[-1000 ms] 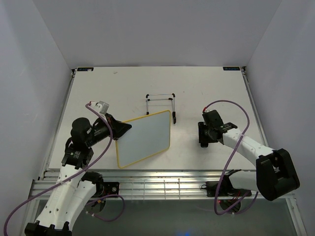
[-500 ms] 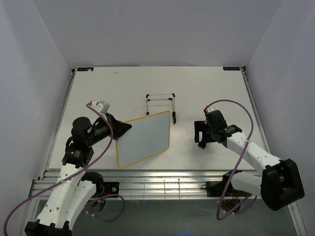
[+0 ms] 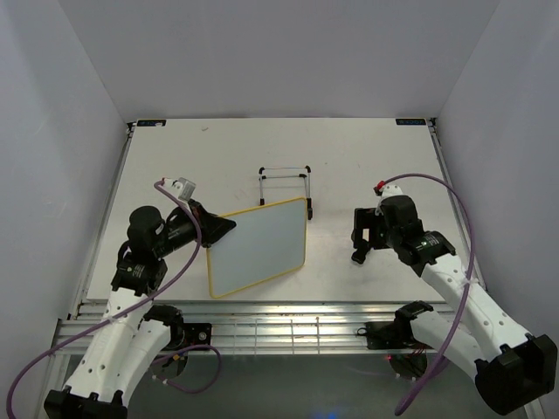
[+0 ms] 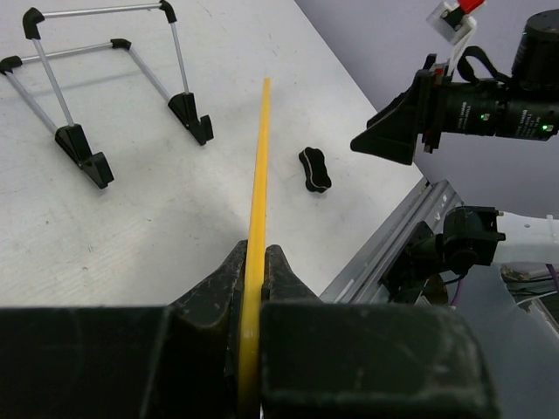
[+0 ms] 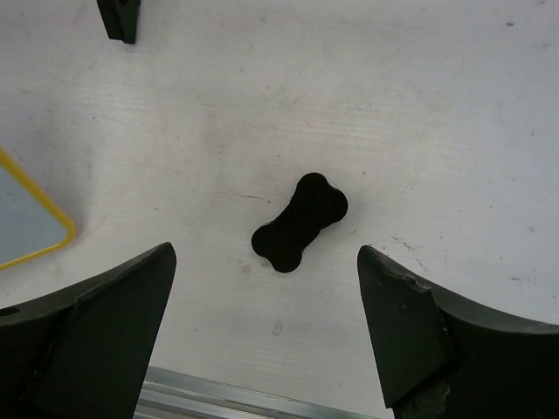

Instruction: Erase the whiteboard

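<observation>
The whiteboard (image 3: 258,249), white with a thin yellow frame, is held tilted above the table by its left edge. My left gripper (image 3: 217,229) is shut on that frame, and the left wrist view shows the yellow edge (image 4: 260,157) running edge-on out of the pinched jaws of the left gripper (image 4: 255,262). No marks show on the board's face. My right gripper (image 3: 356,236) hangs open to the board's right. In its wrist view the small bone-shaped black eraser (image 5: 300,222) lies flat on the table, apart from both fingers of the right gripper (image 5: 265,262).
A thin silver metal easel stand (image 3: 286,182) stands just behind the board's far corner. One foot of the stand (image 5: 118,17) and the board's corner (image 5: 26,218) show in the right wrist view. The table's metal front rail (image 3: 288,319) runs close below both grippers.
My right gripper has opened wide, and it has risen. The eraser now lies free on the table. The left gripper and board have not moved.
</observation>
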You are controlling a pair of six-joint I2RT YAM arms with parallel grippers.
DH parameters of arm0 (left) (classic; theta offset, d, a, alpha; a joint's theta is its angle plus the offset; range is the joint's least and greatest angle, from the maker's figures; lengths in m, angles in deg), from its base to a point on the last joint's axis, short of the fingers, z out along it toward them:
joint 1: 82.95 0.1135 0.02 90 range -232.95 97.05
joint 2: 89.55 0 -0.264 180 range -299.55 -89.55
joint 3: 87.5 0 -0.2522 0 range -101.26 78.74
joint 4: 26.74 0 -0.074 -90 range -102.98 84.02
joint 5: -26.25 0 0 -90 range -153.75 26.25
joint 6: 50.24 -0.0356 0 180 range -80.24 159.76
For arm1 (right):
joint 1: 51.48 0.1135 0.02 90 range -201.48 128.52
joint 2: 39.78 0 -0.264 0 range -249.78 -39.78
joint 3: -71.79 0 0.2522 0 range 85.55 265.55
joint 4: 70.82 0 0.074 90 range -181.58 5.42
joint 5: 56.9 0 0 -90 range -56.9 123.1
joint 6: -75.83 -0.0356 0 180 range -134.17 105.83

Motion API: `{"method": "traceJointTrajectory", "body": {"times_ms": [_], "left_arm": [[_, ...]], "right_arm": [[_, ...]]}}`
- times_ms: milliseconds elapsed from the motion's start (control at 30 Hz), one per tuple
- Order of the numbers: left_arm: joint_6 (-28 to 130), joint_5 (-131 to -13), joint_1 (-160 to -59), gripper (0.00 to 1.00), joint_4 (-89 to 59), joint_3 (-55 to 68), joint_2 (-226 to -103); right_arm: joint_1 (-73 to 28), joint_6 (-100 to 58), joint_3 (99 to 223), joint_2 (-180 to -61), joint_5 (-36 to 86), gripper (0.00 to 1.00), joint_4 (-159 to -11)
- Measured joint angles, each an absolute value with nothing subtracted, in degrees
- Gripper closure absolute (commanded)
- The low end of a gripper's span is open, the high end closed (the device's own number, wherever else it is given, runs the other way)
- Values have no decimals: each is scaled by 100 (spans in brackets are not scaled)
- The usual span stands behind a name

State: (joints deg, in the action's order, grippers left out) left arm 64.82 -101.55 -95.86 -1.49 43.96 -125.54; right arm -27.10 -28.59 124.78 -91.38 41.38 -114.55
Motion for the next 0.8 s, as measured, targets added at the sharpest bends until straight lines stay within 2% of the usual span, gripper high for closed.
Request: {"method": "traceJointTrajectory", "body": {"times_ms": [267,433,800], "left_arm": [[6764,-10391,-9586,100,-324,3652,-13621],[7195,-10747,-9588,100,-1072,2997,-14536],[7252,-11573,-9593,100,-2357,844,-17575]], "right_arm": [[-2710,-2712,12633,-8574,4094,10,-11525],[-2710,-2684,12749,-8419,4107,10,-11726],[-2710,-2610,12980,-8016,4168,10,-11858]]}}
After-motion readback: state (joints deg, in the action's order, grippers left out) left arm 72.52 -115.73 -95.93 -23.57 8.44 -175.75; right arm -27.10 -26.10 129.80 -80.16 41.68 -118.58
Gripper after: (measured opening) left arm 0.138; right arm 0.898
